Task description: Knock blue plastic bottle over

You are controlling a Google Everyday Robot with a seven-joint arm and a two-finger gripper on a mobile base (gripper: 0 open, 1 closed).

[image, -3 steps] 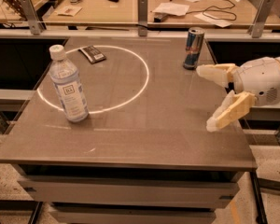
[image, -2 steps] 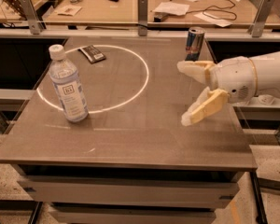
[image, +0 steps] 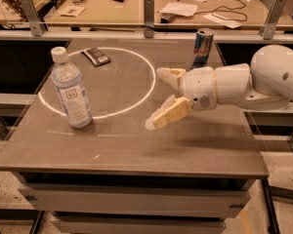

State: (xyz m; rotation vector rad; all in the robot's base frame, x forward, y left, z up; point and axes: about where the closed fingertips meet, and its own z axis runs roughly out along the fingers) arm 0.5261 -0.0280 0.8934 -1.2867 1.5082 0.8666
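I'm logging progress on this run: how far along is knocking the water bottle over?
Done: nothing yet; the bottle stands upright on the left side of the table. In hand: the gripper hovers over mid-table, fingers open, pointing toward the bottle but well apart from it. Left: close that gap and push the bottle until it tips.

Glossy plastic claw [image: 156, 99] above matt smooth tabletop [image: 136, 150].
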